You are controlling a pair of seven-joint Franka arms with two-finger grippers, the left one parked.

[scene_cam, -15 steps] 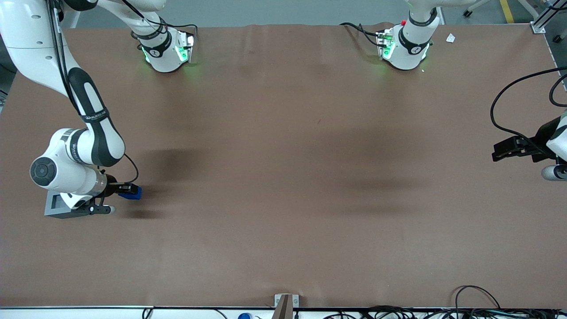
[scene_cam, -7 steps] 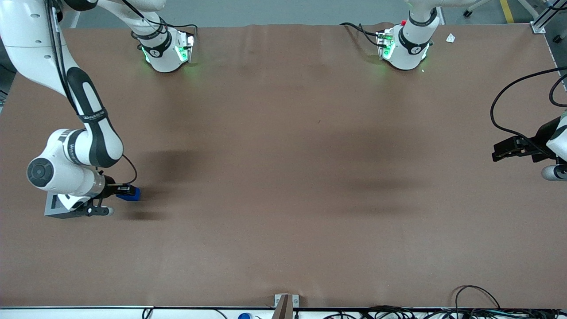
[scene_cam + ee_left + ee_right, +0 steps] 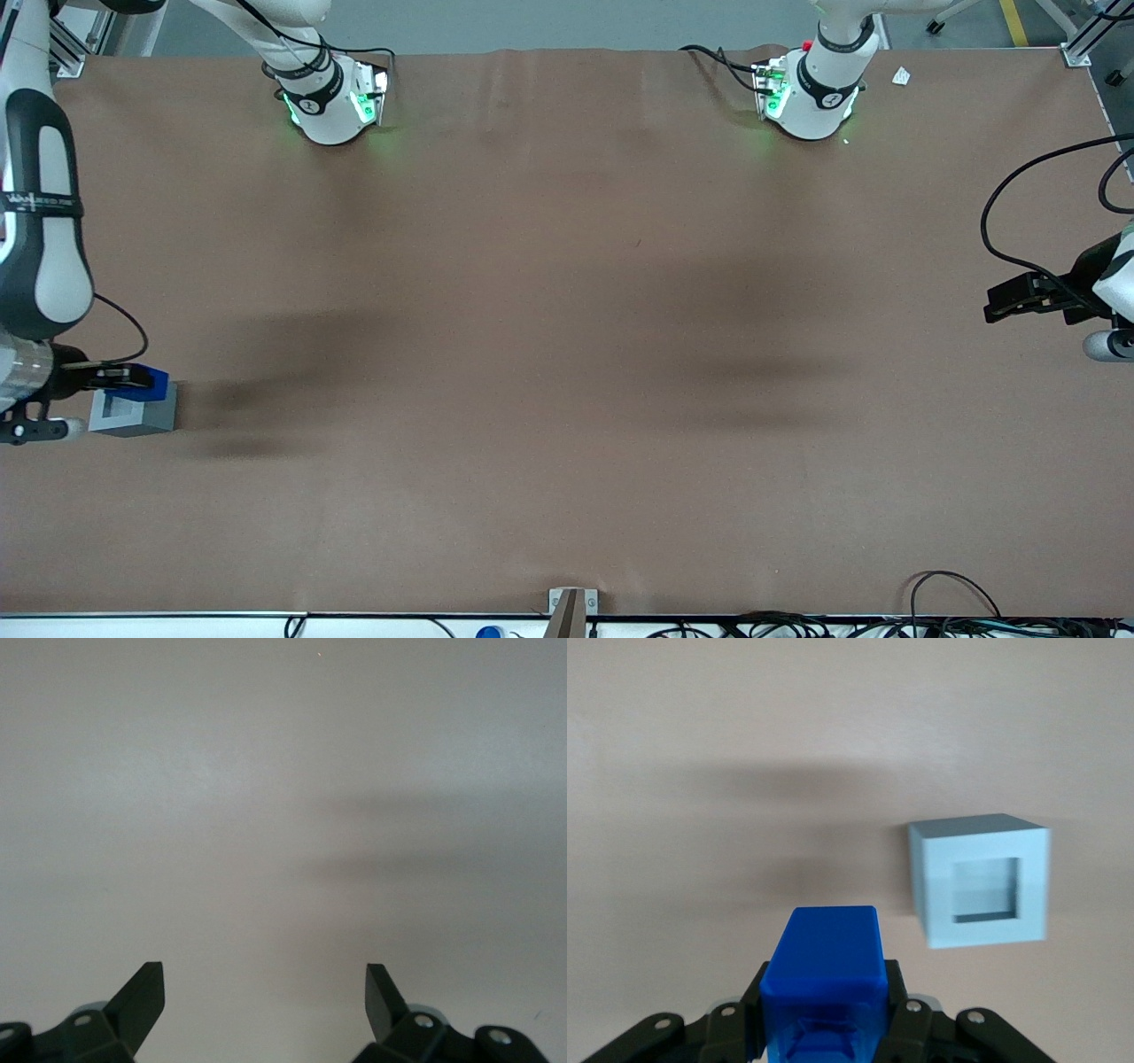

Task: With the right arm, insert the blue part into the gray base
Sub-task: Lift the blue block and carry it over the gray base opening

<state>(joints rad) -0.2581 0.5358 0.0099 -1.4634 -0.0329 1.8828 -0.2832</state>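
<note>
Front view: claw (image 3: 133,379) grips blue part (image 3: 147,381) above gray base (image 3: 135,416).

glossy blue part (image 3: 824,952), matt gray base (image 3: 981,878), smooth brown table (image 3: 567,354)

Front view high overhead, wrist views close to the table, gray base (image 3: 133,414) (image 3: 982,878) shared (right wrist).

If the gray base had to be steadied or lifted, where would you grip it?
Judging by its shape, grip the gray base across two flat outer walls, coming from above, leaving the square recess open. The pincer holds the blue part above and beside it.
</note>
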